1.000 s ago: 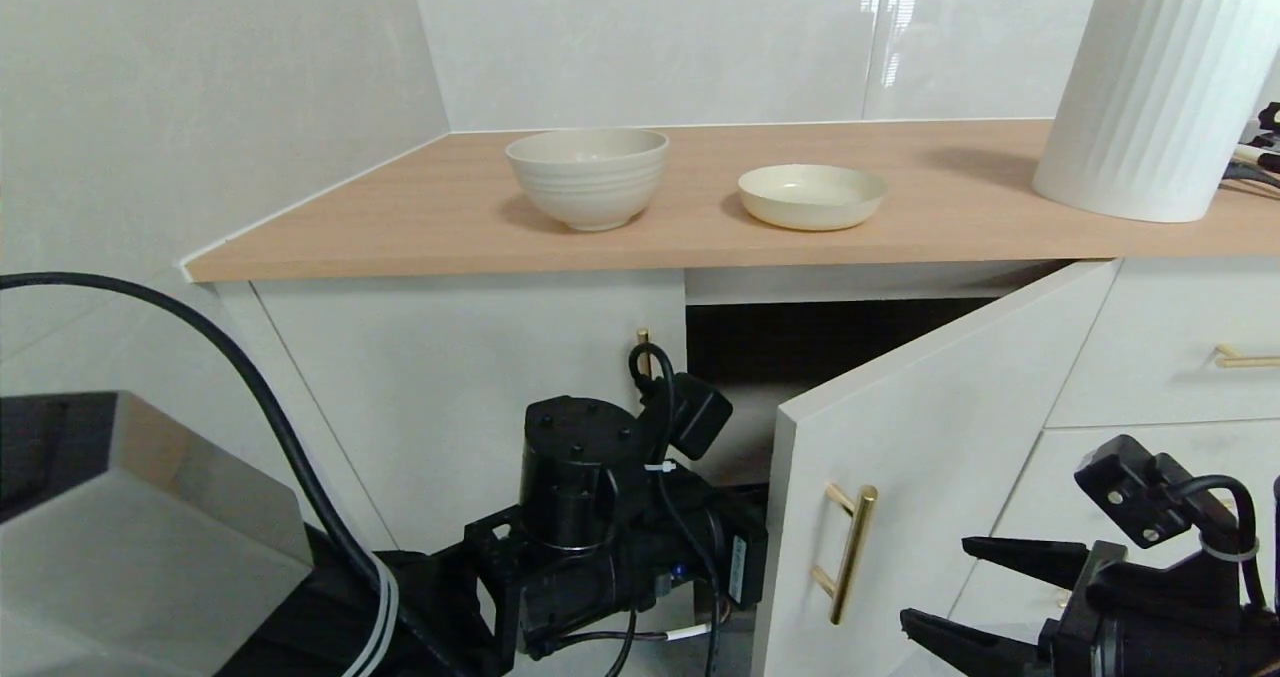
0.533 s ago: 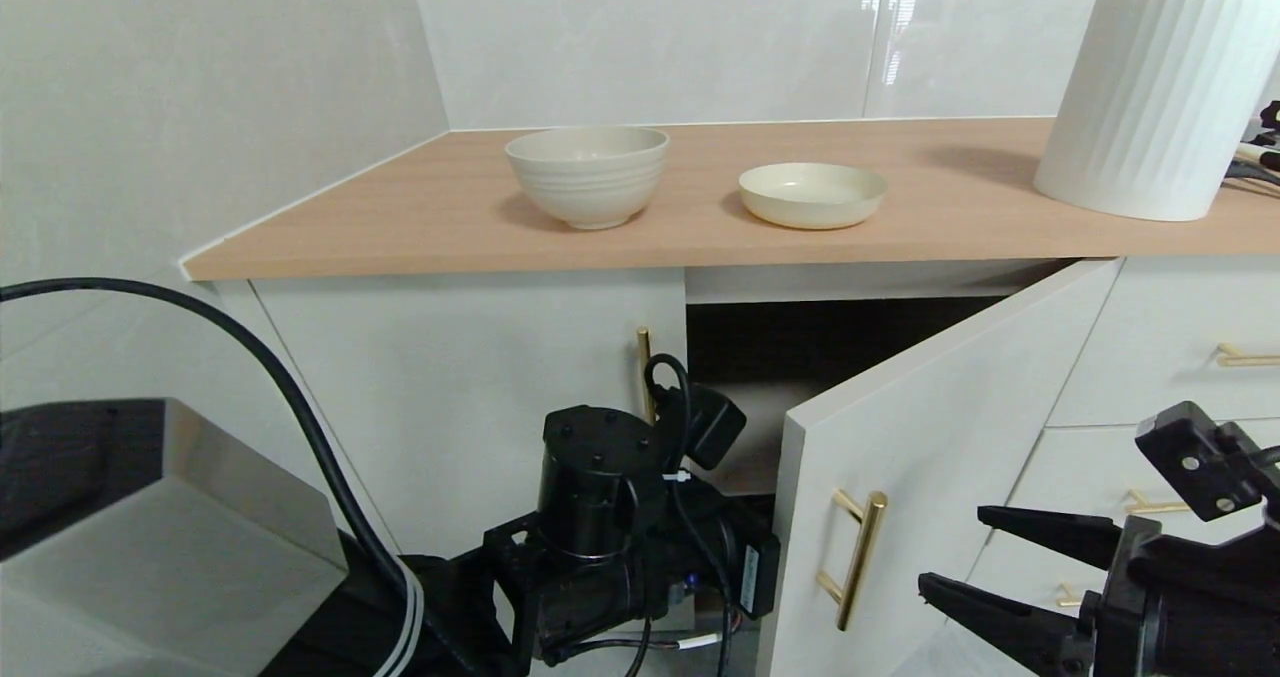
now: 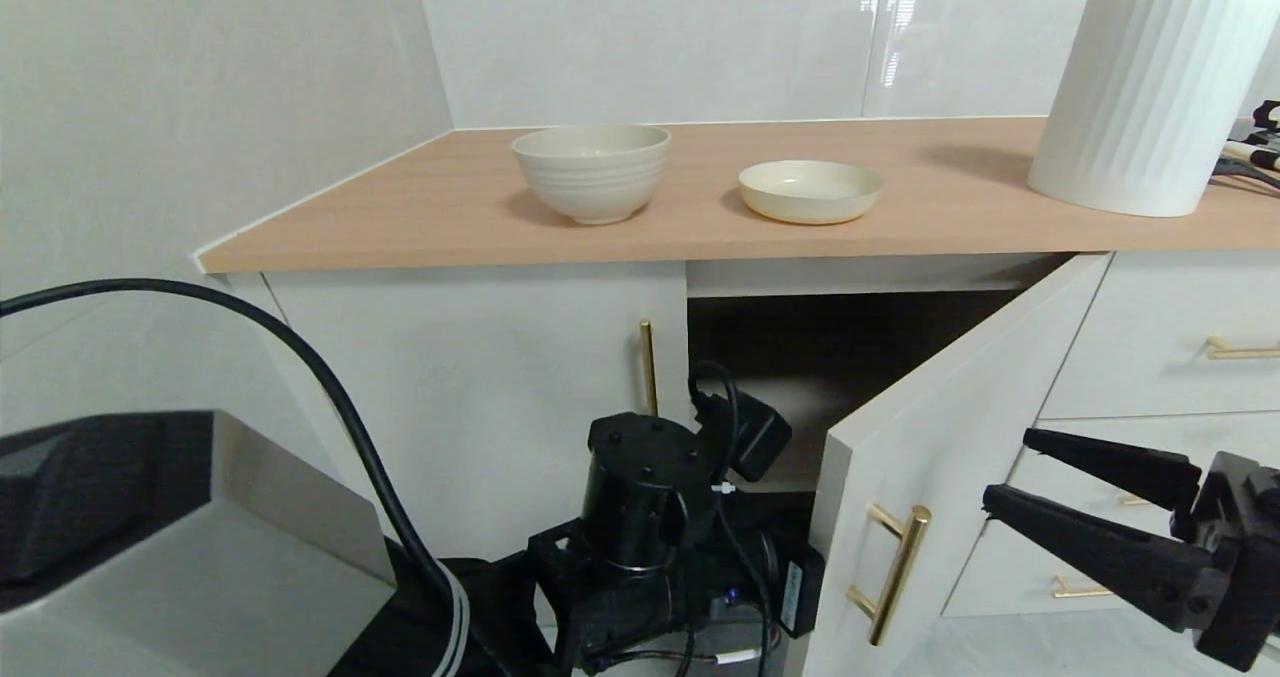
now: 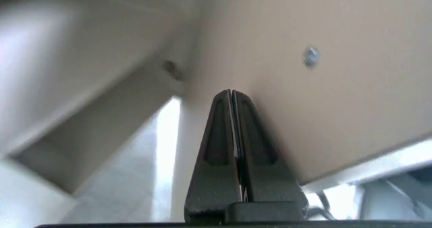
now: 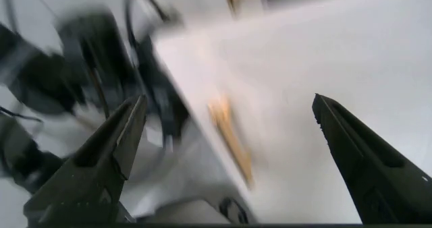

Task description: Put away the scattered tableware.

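Note:
A cream ribbed bowl (image 3: pixel 590 172) and a shallow cream plate (image 3: pixel 810 191) stand side by side on the wooden countertop (image 3: pixel 420 222). Below them the white cabinet door (image 3: pixel 940 427) with a gold handle (image 3: pixel 890 575) stands ajar. My left arm's wrist (image 3: pixel 640 487) sits low in front of the dark cabinet opening (image 3: pixel 830 342). The left gripper (image 4: pixel 231 94) is shut and empty, close to a beige panel with a screw (image 4: pixel 310 54). My right gripper (image 3: pixel 1005 468) is open and empty, just right of the door, facing its handle (image 5: pixel 231 141).
A tall white ribbed container (image 3: pixel 1150 97) stands at the counter's right end, with utensils (image 3: pixel 1250 155) behind it. Drawers with gold handles (image 3: pixel 1240 347) lie right of the door. A closed door with a gold handle (image 3: pixel 647 367) is left of the opening. A wall bounds the left.
The camera has shifted a little. My right gripper has risen and drawn back to the right. The left arm has slid right, and the door edge stands slightly farther right.

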`<state>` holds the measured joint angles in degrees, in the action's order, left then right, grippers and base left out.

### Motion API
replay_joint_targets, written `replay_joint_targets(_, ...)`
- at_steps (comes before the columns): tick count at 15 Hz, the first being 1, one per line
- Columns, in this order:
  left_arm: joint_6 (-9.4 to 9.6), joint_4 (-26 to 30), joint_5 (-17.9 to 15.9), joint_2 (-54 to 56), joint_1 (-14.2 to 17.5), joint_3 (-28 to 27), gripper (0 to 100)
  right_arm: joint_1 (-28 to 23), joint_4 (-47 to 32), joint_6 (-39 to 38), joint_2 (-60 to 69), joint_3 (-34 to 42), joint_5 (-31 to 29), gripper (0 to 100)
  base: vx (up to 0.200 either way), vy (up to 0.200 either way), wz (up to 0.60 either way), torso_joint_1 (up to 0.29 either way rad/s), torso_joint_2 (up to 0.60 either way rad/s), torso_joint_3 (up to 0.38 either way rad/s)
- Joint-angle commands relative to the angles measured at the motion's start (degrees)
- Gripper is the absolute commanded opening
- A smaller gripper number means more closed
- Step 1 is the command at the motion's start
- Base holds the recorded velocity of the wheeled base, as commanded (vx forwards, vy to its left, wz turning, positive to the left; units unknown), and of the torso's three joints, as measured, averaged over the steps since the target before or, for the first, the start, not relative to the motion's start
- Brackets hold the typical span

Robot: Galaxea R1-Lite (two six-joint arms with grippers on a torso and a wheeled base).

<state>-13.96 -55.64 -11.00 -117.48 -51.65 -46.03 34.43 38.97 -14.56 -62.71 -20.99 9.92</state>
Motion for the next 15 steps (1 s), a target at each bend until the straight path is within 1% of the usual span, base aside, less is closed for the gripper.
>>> replay_joint_targets(1, -0.02, 0.09, 0.27, -0.47, -0.91, 0.06, 0, 0.03, -0.74, -0.03, 3.47, -1.07, 0.01, 100, 0.000, 0.000, 0.00, 0.000, 0.00, 0.000)
replay_joint_targets(3, 0.07, -0.17, 4.32, -0.12, -2.14, 1.30, 0, 0.03, -4.78, -0.03, 6.02, -2.83, 0.01, 100, 0.000, 0.000, 0.00, 0.000, 0.00, 0.000)
replay_joint_targets(4, -0.02, -0.61, 5.20, -0.03, -2.31, 2.44, 0, 0.11, -6.81, -0.03, 6.63, -3.44, 0.01, 100, 0.000, 0.000, 0.00, 0.000, 0.00, 0.000)
replay_joint_targets(6, -0.02, -2.37, 5.20, -0.03, -2.31, 4.46, 0, 0.03, -7.60, -0.03, 6.63, -3.53, 0.01, 100, 0.000, 0.000, 0.00, 0.000, 0.00, 0.000)
replay_joint_targets(7, -0.02, -3.51, 5.20, -0.20, -2.31, 5.07, 0, 0.03, -7.60, -0.03, 6.55, -3.53, 0.01, 100, -0.200, 0.000, 0.00, 0.002, 0.00, -0.002)
replay_joint_targets(8, -0.10, -5.80, 5.20, -0.47, -2.31, 5.95, 0, 0.11, -7.60, -0.03, 6.55, -3.53, 0.01, 100, -0.200, 0.000, 0.00, -0.002, 0.00, 0.002)
replay_joint_targets(9, -0.10, -5.89, 5.02, -0.73, -2.31, 5.60, 0, 0.11, -7.60, -0.03, 6.46, -3.53, 0.10, 100, -0.200, 0.000, 0.00, 0.007, 0.00, -0.002)
replay_joint_targets(10, -0.02, -5.89, 4.67, -1.17, -2.31, 5.25, 0, 0.11, -7.60, -0.03, 6.46, -3.44, 0.10, 100, 0.000, 0.000, 0.00, 0.000, 0.00, 0.000)
replay_joint_targets(12, 0.07, -5.36, 4.67, -3.02, -2.93, 1.30, 0, 0.11, -7.60, -0.03, 6.46, -3.53, 0.18, 100, 0.000, 0.000, 0.00, 0.000, 0.00, 0.000)
replay_joint_targets(13, 0.07, -3.95, 4.49, -3.02, -3.10, 0.24, 0, 0.11, -7.60, -0.03, 6.63, -3.53, 0.18, 100, 0.000, 0.000, 0.00, 0.000, 0.00, 0.000)
replay_joint_targets(15, 0.07, -0.26, 3.00, -2.14, -3.72, -0.99, 0, 0.11, -7.60, -0.03, 6.90, -3.79, 0.18, 100, 0.000, 0.000, 0.00, 0.000, 0.00, 0.000)
